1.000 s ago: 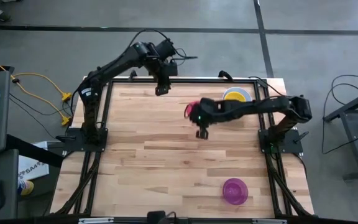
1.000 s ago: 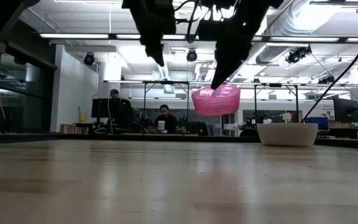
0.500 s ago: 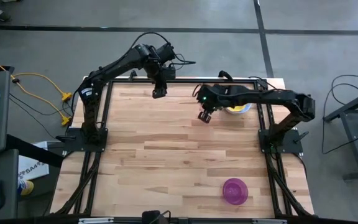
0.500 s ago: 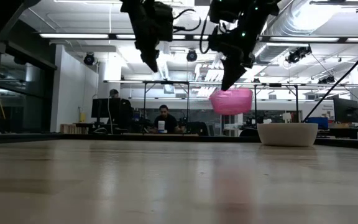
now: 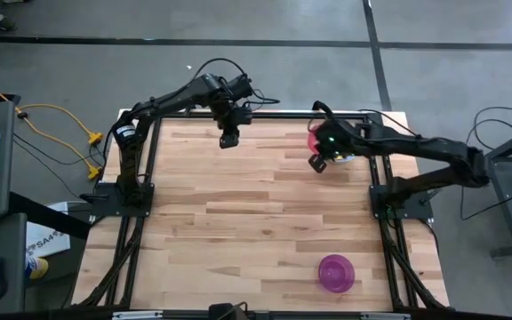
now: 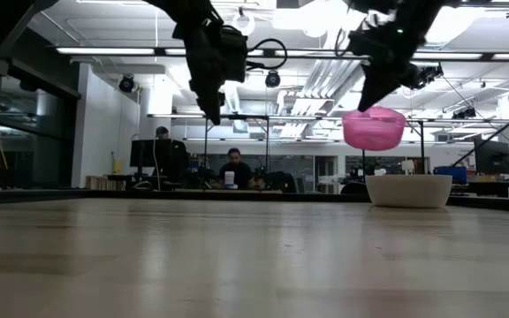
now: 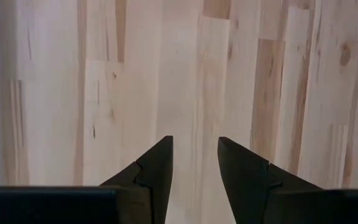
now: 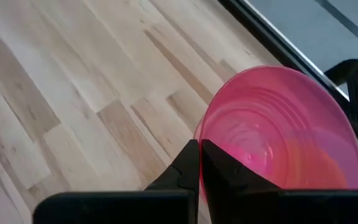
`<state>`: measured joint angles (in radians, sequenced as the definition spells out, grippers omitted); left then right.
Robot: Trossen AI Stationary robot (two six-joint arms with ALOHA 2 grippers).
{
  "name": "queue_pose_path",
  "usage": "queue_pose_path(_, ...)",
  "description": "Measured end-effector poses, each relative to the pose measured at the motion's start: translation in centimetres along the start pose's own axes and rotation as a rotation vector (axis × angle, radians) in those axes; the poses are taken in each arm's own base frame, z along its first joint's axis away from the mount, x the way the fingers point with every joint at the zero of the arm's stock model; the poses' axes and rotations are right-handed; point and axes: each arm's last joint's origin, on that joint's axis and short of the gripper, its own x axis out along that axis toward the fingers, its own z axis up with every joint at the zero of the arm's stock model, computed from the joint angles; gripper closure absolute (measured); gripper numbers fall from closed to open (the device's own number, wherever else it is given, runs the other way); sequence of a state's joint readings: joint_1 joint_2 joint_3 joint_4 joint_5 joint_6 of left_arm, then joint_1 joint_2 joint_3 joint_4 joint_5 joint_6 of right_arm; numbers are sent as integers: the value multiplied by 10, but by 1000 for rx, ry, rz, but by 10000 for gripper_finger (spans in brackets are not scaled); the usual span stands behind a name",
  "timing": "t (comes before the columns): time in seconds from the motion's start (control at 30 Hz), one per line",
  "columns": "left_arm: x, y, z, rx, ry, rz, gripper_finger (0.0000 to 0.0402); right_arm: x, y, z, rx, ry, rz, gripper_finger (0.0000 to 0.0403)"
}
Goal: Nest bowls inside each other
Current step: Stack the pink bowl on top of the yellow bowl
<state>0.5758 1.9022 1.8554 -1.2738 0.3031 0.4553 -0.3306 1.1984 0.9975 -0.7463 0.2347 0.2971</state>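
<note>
A pinkish-red bowl (image 6: 374, 129) hangs in the air at the table's far right, with my right gripper (image 6: 365, 95) shut on it. Just below and beside it a white bowl (image 6: 408, 190) stands on its base on the table. In the high view the right arm covers most of that bowl. A purple-magenta bowl (image 5: 336, 273) stands alone near the front right. My left gripper (image 5: 229, 140) hovers open over bare wood at the far middle, its fingers (image 7: 160, 162) holding nothing. My right gripper pinches the pinkish-red bowl's rim (image 8: 199, 134) between its two fingers, one finger inside the bowl and one outside. The fingers slant down from above. The bowl hangs lifted clear of the table, mouth up and roughly level.
The black frame rail (image 8: 272, 43) runs along the table's far edge, close behind the held bowl. Bare wood spreads over the middle and left of the table (image 5: 220, 222). People sit at desks in the room beyond the table (image 6: 232, 168).
My right gripper has carried the pinkish-red bowl toward the table's right and far edges, rising a little and rolling, until it is beside the white bowl. The bowl stays lifted. My left gripper has sunk a little toward the table, still open.
</note>
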Motion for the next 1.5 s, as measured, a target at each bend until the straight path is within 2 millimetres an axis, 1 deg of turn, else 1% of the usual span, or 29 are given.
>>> queue_pose_path(0.2, 0, 1, 3, -20, -36, 7, 274, 1, -15, -26, 34, -34, -28, 400)
queue_pose_path(0.33, 0, 2, 5, -25, -53, 13, 275, 10, -24, -40, 32, -13, -55, 400)
queue_pose_path(0.47, 1, 0, 7, -26, -66, 16, 274, 22, -31, -49, 19, -4, -75, 400)
queue_pose_path(0.6, 2, -4, 11, -14, -83, 6, 275, 32, -37, -53, 17, -36, -89, 400)
queue_pose_path(0.9, 4, -10, 15, 7, -88, 3, 274, 48, -54, -71, 54, 14, -107, 400)
queue_pose_path(1.17, 4, -10, 15, 8, -93, 7, 274, 55, -60, -77, 58, 6, -120, 400)
queue_pose_path(1.4, 4, -10, 16, 9, -97, 10, 274, 57, -60, -79, 37, 14, -99, 399)
queue_pose_path(1.5, 4, -9, 16, 6, -101, 11, 275, 57, -60, -79, 35, 14, -82, 392)
